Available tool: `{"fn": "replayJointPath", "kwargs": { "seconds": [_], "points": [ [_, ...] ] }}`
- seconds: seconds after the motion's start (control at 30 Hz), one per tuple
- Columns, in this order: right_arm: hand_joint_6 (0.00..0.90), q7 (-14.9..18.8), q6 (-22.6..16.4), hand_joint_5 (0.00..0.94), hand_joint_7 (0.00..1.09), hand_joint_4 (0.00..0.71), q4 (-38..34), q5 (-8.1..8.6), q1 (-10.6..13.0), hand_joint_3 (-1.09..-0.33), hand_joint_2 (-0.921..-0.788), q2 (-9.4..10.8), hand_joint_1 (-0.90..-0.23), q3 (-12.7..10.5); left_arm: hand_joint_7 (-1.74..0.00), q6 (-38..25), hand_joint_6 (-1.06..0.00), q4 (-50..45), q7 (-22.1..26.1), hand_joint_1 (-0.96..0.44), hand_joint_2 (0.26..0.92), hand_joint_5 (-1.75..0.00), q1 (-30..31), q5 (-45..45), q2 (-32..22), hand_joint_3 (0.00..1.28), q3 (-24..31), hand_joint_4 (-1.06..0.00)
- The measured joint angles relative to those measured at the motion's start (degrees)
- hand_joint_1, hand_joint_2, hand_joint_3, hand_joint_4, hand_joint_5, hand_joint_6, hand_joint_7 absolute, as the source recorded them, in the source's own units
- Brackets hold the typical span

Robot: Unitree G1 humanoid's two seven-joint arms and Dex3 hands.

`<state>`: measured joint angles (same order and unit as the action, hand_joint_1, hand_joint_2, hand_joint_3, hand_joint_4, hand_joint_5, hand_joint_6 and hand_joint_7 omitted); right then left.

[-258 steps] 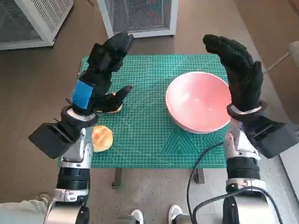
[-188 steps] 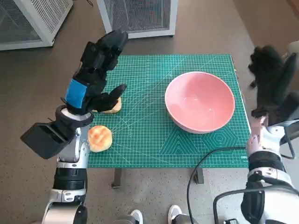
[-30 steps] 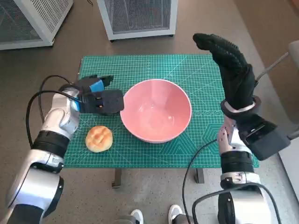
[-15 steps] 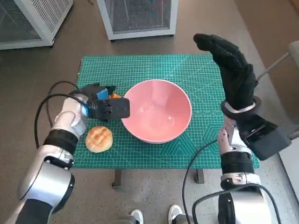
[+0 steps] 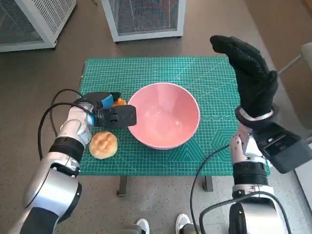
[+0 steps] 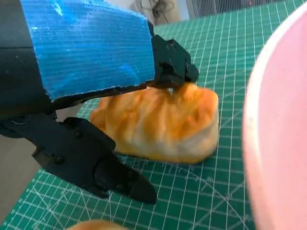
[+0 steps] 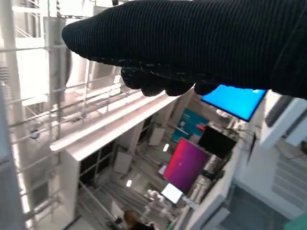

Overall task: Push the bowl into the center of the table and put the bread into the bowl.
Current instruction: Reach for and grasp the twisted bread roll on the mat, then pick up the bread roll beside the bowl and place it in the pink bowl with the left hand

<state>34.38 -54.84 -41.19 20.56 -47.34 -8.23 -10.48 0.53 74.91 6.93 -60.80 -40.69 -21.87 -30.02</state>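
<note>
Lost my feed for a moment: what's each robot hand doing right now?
Left robot hand: fingers around the bread, touching it; a firm grip cannot be told.
Right robot hand: open, raised, holding nothing.

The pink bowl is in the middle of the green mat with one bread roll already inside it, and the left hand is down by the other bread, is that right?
Not quite. The head view shows the pink bowl mid-mat on the green mat but empty. One bread roll lies on the mat beside it; the left hand is at the other bread.
</note>
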Motion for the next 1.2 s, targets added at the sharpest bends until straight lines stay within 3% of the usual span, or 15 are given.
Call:
{"fn": "replayJointPath", "kwargs": {
  "seconds": [0.03, 0.13, 0.4, 0.7, 0.97, 1.2],
  "points": [
    [0.029, 0.21, 0.22, 0.011, 0.6, 0.234, 0.34, 0.12, 0.15, -0.629, -0.921, -0.01, -0.606, 0.0, -0.76, 0.18, -0.63, 0.05, -0.25, 0.08, 0.907, -1.09, 0.0, -0.04, -0.05, 0.08, -0.11, -0.67],
    [0.035, 0.86, 0.93, 0.011, 0.6, 0.235, 1.44, 1.0, 0.75, -0.62, -0.921, 0.0, -0.61, 0.02, -0.97, 0.66, -0.62, 0.1, -0.55, 0.03, 0.916, -1.19, -0.07, -0.25, -0.36, 0.07, -0.6, -0.69],
    [0.047, 1.4, 1.58, 0.009, 0.59, 0.236, 3.36, 1.84, 1.69, -0.613, -0.921, 0.01, -0.607, 0.1, -1.0, 1.79, -0.66, -0.45, -0.57, 0.0, 0.919, -1.31, -1.13, -0.11, -1.79, 0.08, -0.47, -0.66],
    [0.046, 2.47, 2.44, 0.004, 0.59, 0.23, 4.44, 2.29, 1.72, -0.607, -0.921, 0.02, -0.597, 0.26, -1.08, 2.62, -0.65, -7.95, -3.68, 0.0, 0.915, -1.24, -2.76, 2.8, -5.95, 0.07, 4.21, -0.68],
    [0.046, 3.03, 2.88, 0.003, 0.59, 0.23, 4.79, 2.86, 1.78, -0.608, -0.921, 0.13, -0.596, 0.23, -1.11, 1.95, -0.65, -24.14, -5.32, 0.0, 0.914, -1.16, -1.33, 5.56, -9.11, 0.05, 10.11, -0.72],
    [0.045, 3.02, 2.79, 0.003, 0.59, 0.23, 4.79, 2.85, 1.71, -0.609, -0.921, 0.12, -0.596, 0.23, -1.16, 0.33, -0.63, -40.14, -6.11, 0.0, 0.917, -1.09, 3.52, 5.6, -9.43, 0.04, 13.99, -0.76]
  ]
}}
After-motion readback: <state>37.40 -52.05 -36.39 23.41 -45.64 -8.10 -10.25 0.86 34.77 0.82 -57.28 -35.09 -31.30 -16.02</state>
